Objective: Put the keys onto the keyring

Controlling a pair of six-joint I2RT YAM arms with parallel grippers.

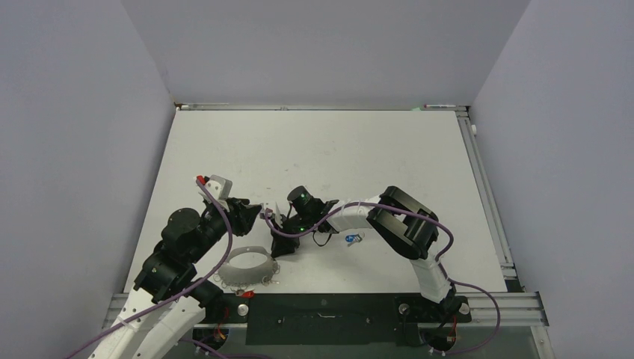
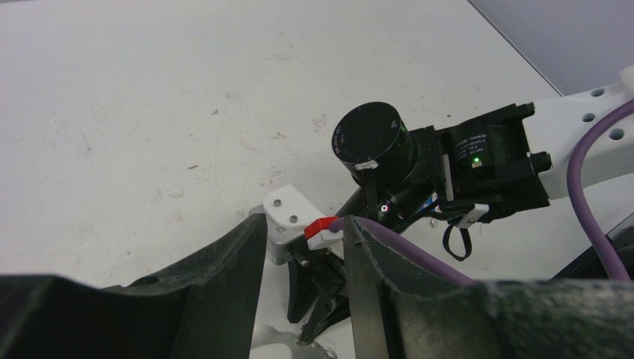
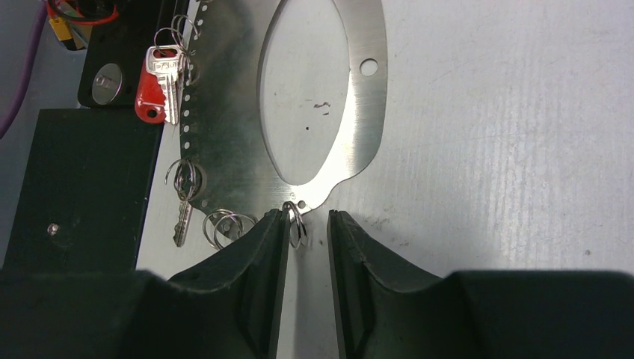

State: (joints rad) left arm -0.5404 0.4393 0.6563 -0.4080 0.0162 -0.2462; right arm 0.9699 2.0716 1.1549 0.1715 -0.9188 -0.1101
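Note:
The keyring (image 3: 224, 112), a flat grey plate with a wide hole, lies on the table near the arm bases (image 1: 250, 259). A red-tagged key (image 3: 152, 90) and a plain metal key (image 3: 182, 217) hang from split rings on its edge. A blue-tagged key (image 1: 351, 239) lies loose on the table under the right forearm. My right gripper (image 3: 308, 217) is open at the plate's tab, with an empty split ring (image 3: 297, 224) between its fingers against the left one. My left gripper (image 2: 303, 224) is open and holds nothing, facing the right gripper from well above the table.
The black base plate (image 3: 75, 187) borders the keyring on the near side, and the red tag overhangs it. More empty split rings (image 3: 224, 224) lie beside my right gripper's left finger. Grey walls close in the table on three sides.

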